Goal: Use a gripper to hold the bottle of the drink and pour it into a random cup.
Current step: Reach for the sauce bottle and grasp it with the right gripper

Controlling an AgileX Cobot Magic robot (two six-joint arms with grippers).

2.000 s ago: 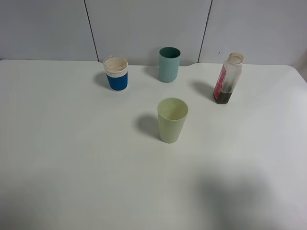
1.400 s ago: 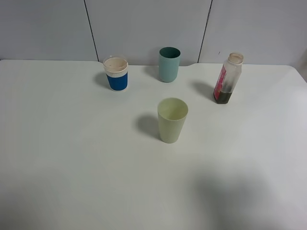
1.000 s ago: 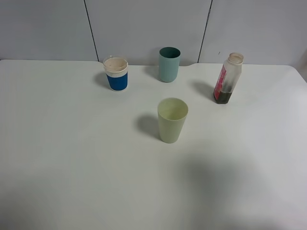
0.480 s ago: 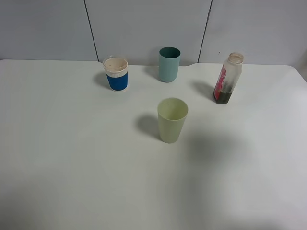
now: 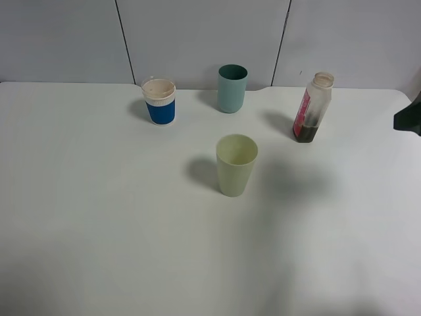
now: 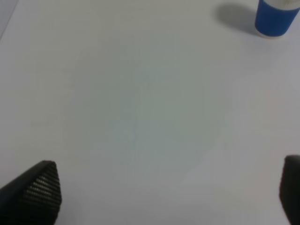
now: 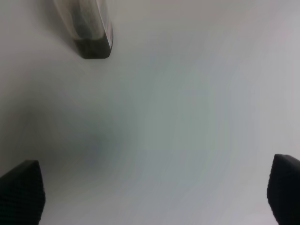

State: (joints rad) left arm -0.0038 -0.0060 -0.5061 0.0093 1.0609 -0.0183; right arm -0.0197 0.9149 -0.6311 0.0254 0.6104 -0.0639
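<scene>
The bottle of the drink (image 5: pixel 313 108) stands upright at the back right of the table, capless, with a pink-red label and dark liquid at its bottom. In the right wrist view its dark base (image 7: pixel 92 40) lies ahead of my right gripper (image 7: pixel 152 192), whose fingertips (image 7: pixel 21 192) stand wide apart and empty. A black part of the right arm (image 5: pixel 408 118) shows at the right edge, right of the bottle. The pale green cup (image 5: pixel 236 164) stands mid-table. My left gripper (image 6: pixel 164 197) is open over bare table.
A teal tumbler (image 5: pixel 232 88) and a short blue cup with a white rim (image 5: pixel 159 102) (image 6: pixel 276 18) stand along the back of the white table (image 5: pixel 99 217). A grey panelled wall rises behind them.
A black part of the right arm has come into view at the right edge, and its shadow has slid back toward the pale green cup and the bottle. Cups and bottle have not moved.
</scene>
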